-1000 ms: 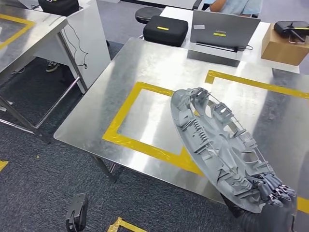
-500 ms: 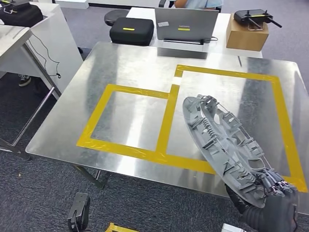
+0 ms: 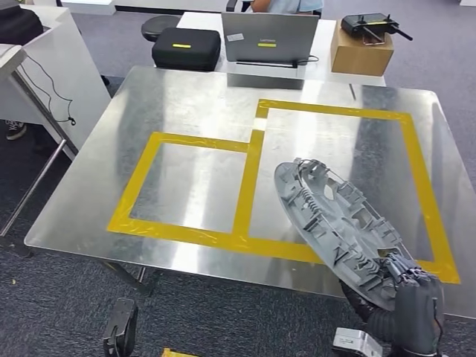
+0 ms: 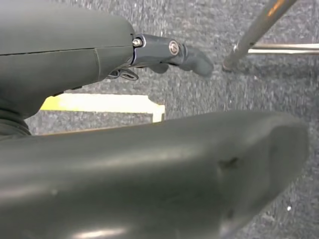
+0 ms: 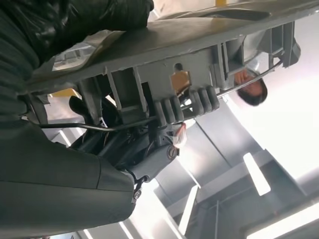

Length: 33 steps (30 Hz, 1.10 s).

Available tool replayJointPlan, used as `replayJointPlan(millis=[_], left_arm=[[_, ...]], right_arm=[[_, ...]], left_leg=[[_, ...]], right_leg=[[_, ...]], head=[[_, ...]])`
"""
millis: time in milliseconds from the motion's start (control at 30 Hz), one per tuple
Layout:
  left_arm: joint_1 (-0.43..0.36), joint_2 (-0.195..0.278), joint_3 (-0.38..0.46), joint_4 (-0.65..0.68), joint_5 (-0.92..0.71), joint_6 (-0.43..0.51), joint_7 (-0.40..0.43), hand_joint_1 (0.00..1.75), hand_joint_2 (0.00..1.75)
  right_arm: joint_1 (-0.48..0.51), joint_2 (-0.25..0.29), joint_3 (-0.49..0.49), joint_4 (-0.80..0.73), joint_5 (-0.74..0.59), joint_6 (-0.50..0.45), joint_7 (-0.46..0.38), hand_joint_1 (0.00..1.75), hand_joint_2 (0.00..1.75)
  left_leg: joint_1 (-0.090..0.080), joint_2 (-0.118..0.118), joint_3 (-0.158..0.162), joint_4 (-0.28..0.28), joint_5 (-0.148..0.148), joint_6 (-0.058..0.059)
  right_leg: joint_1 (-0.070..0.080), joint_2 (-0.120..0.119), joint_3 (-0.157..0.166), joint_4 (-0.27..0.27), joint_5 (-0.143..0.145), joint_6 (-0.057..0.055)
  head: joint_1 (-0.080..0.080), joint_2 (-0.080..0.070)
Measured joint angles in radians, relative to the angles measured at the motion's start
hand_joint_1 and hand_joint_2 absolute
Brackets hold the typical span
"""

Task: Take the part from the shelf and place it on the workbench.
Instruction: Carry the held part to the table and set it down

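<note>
Fingers (image 3: 418, 277) of the right robot hand (image 3: 416, 305) curl over the near rim of the part (image 3: 337, 223), a grey round plastic disc with ribs and clips on its upturned face; the right wrist view shows the dark fingers (image 5: 112, 117) wrapped round the ribbed edge of the part (image 5: 195, 37). Held tilted, the disc has its far edge raised above the tabletop (image 3: 202, 89) and its near edge low at the hand, beyond the front edge of the metal sheet. It hangs over the near side of the right-hand yellow tape square (image 3: 418, 178); whether it touches the surface cannot be told. A smaller yellow tape rectangle (image 3: 140, 175) adjoins on the left. The left robot hand (image 4: 112, 59) hangs low above grey carpet (image 4: 263, 89), one dark finger (image 4: 180, 52) stretched straight with nothing in it; its other fingers are hidden. Beyond the tabletop stand a laptop (image 3: 269, 39), a black case (image 3: 186, 47) and a cardboard box (image 3: 359, 52) bearing a black controller (image 3: 372, 24).
</note>
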<state>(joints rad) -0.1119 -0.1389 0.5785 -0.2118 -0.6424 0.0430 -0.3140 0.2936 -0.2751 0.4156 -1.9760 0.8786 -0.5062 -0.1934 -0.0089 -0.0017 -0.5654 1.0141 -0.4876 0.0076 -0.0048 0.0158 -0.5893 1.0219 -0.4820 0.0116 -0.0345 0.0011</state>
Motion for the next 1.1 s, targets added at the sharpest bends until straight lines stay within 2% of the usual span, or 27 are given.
replayJointPlan(millis=[233, 333, 467, 667, 767, 900, 1000, 1100], left_arm=[[-0.005, -0.002, 0.0, 0.0, -0.017, -0.012, 0.0, 0.0, 0.0], [-0.007, -0.003, 0.0, 0.0, -0.024, -0.021, 0.001, 0.0, 0.0], [-0.013, -0.003, -0.003, 0.0, -0.031, -0.032, 0.009, 0.0, 0.0], [-0.019, -0.003, -0.003, 0.0, -0.038, -0.037, 0.013, 0.0, 0.0], [-0.024, -0.004, -0.005, 0.0, -0.043, -0.039, 0.02, 0.0, 0.0], [-0.032, -0.006, -0.009, 0.0, -0.049, -0.043, 0.032, 0.0, 0.0], [-0.04, -0.009, -0.013, 0.0, -0.052, -0.045, 0.039, 0.0, 0.0], [-0.047, -0.012, -0.017, 0.0, -0.052, -0.045, 0.046, 0.0, 0.0]], right_arm=[[-0.07, -0.035, -0.074, 0.08, -0.132, 0.166, -0.016, 1.75, 1.75], [-0.121, -0.045, -0.122, 0.145, -0.19, 0.265, -0.026, 1.75, 1.75], [-0.238, -0.068, -0.174, 0.279, -0.226, 0.413, -0.035, 1.75, 1.75], [-0.424, -0.088, -0.187, 0.498, -0.219, 0.509, -0.036, 1.75, 1.75], [-0.532, -0.088, -0.167, 0.638, -0.178, 0.534, -0.031, 1.75, 1.75], [-0.682, -0.074, -0.083, 0.829, -0.092, 0.545, -0.026, 1.75, 1.75], [-0.776, -0.034, 0.0, 0.945, -0.049, 0.546, -0.029, 1.75, 1.75], [-0.83, 0.013, 0.081, 1.029, -0.032, 0.56, -0.033, 1.75, 1.75]], left_leg=[[-0.003, 0.0, -0.001, 0.002, 0.002, 0.011], [-0.004, 0.0, -0.002, 0.002, 0.004, 0.013], [-0.004, 0.0, -0.002, 0.002, 0.006, 0.016], [-0.004, 0.0, -0.002, 0.003, 0.009, 0.018], [-0.004, 0.0, -0.002, 0.002, 0.011, 0.017], [-0.003, 0.001, -0.002, 0.002, 0.013, 0.015], [-0.003, 0.002, -0.002, 0.002, 0.014, 0.015], [-0.002, 0.002, -0.002, 0.002, 0.015, 0.015]], right_leg=[[-0.003, 0.001, 0.004, -0.009, 0.008, 0.013], [-0.004, 0.001, 0.004, -0.01, 0.01, 0.016], [-0.005, 0.002, 0.003, -0.01, 0.013, 0.019], [-0.005, 0.002, 0.003, -0.01, 0.016, 0.019], [-0.004, 0.002, 0.003, -0.01, 0.017, 0.017], [-0.004, 0.002, 0.003, -0.01, 0.019, 0.017], [-0.004, 0.004, 0.003, -0.01, 0.02, 0.016], [-0.003, 0.004, 0.002, -0.01, 0.021, 0.016]], head=[[0.0, 0.0], [0.0, 0.0], [0.0, 0.0], [-0.001, 0.0], [0.0, 0.0], [0.0, 0.0], [0.0, 0.0], [0.0, 0.0]])
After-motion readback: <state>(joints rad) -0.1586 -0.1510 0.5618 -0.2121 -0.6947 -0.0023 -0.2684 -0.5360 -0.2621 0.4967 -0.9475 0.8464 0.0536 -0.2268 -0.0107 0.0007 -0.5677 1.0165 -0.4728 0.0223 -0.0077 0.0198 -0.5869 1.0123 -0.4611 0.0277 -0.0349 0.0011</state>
